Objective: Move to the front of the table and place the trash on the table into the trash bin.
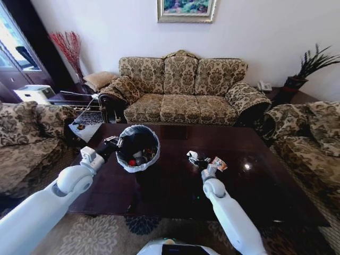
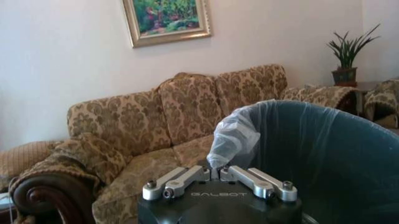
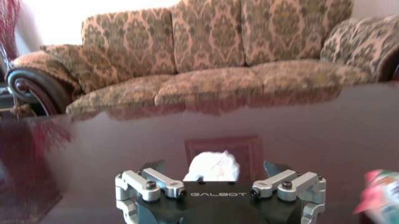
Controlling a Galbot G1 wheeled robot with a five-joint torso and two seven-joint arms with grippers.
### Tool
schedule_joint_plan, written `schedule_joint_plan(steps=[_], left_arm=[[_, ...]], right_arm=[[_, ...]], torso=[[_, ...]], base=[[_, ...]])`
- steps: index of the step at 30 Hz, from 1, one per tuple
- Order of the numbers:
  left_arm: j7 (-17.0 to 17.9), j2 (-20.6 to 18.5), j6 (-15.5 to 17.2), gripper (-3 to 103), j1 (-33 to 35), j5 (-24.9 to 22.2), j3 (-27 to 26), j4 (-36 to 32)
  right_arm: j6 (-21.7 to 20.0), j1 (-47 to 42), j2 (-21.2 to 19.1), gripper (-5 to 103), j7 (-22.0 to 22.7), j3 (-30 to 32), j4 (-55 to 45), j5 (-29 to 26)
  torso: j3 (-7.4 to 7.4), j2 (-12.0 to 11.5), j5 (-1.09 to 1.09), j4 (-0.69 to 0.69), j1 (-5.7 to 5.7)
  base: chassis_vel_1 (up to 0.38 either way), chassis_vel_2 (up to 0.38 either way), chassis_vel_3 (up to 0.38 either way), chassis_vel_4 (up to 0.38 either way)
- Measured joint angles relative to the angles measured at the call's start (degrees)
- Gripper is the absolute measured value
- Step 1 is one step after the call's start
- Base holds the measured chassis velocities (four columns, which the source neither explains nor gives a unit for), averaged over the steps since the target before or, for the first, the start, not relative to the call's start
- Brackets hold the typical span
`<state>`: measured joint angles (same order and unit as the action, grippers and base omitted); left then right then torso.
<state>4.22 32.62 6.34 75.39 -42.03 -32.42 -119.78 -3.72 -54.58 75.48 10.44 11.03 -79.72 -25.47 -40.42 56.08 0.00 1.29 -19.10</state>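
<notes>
One paper wad [image 3: 212,166] | between right end effector [image 3: 215,173] fingers (spread wide)

A floral-patterned three-seat sofa [image 1: 183,90] stands beneath a framed painting [image 1: 186,10], with a potted plant [image 1: 307,71] beside it.

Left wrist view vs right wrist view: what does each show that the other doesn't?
Left wrist alone: the left gripper, shut on the rim of the trash bin, pinching its bag liner, plus a framed painting and a potted plant.

Right wrist alone: the right gripper, fingers spread wide around a white paper wad on the glossy table, with a multicoloured wrapper off to one side.

Shared: the patterned sofa behind the table.
</notes>
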Motion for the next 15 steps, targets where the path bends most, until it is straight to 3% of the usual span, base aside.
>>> schedule_joint_plan(steps=[9,11,14,15], left_arm=[[0.0,-0.4,0.1,3,0.0,-0.3,0.0,-0.1],[0.0,-0.4,0.1,3,0.0,-0.3,0.1,-0.1],[0.0,-0.5,0.1,3,0.0,-0.4,0.1,0.0],[0.0,-0.5,0.1,3,-0.1,-0.4,0.1,0.0]], right_arm=[[-0.6,5.4,2.6,100,-0.5,-0.2,8.6,0.0],[-1.4,6.3,2.7,91,-0.6,-0.4,9.8,-0.1],[-1.9,6.7,2.9,86,-0.6,-0.5,10.6,0.0],[-2.1,6.9,3.1,75,-0.6,-0.5,11.1,-0.1]], torso=[[0.00,0.0,0.00,0.00,0.00],[0.00,0.0,-0.01,0.00,0.00],[0.00,0.0,0.00,0.01,0.00],[0.00,0.0,0.00,0.01,0.00]], base=[[0.000,0.000,0.000,0.000],[0.000,0.000,0.000,0.000],[0.000,0.000,0.000,0.000],[0.000,0.000,0.000,0.000]])
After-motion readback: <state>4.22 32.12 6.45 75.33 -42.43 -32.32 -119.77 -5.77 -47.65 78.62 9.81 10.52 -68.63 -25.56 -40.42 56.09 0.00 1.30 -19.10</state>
